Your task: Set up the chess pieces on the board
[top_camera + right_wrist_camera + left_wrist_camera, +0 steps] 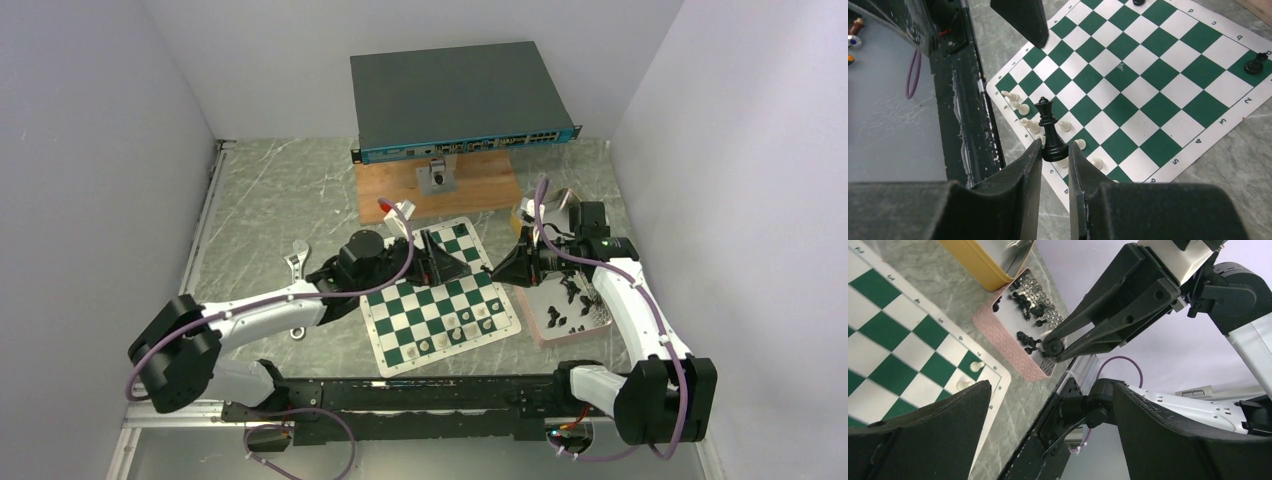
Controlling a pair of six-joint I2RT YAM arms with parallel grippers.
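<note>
Only readable print is on the board (1188, 152) border, including digits 2, 3, 4, 5 along the right edge, letters c, d along the far edge (all seen rotated).

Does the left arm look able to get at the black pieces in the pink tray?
Probably not: the right gripper, shut on a black piece, hangs between the open left gripper and pink tray.

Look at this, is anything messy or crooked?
Yes. The board lies crooked, at an angle to the edge of the table. Black pieces lie jumbled in the pink tray. A wrench sits left of the board, odd beside a chess set.
</note>
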